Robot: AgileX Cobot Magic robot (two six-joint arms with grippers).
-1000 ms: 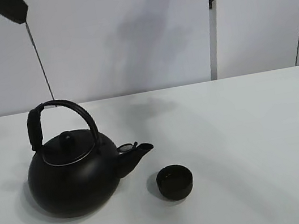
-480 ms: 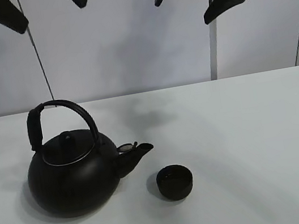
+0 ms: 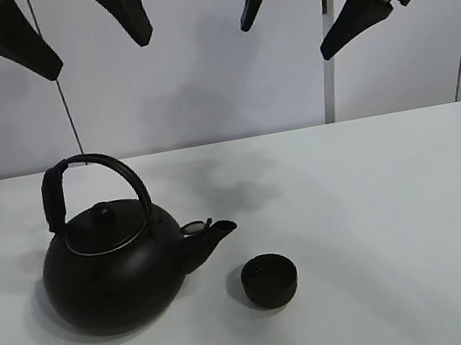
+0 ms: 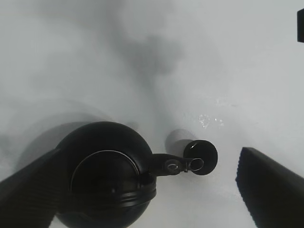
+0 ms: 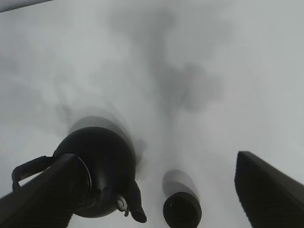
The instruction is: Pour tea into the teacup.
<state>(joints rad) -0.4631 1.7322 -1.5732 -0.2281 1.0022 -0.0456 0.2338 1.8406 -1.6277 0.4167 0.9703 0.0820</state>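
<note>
The small black teacup [image 3: 270,280] stands on the white table, just right of the spout of the big black kettle [image 3: 111,265]. The kettle stands upright with its arched handle up. The teacup [image 4: 204,157] and kettle [image 4: 105,173] also show in the left wrist view, and the teacup [image 5: 182,211] and kettle [image 5: 97,168] in the right wrist view. My left gripper [image 3: 85,33] hangs open high above the kettle. My right gripper [image 3: 303,14] hangs open high above the middle of the table. Both are empty and far from the objects.
The white table [image 3: 394,198] reaches back to a pale wall. A thin dark cable [image 3: 61,95] hangs behind the kettle. A grey vertical post [image 3: 329,76] stands at the back right.
Both grippers have come down into view from the top edge, fingers spread. The kettle and teacup have not moved.
</note>
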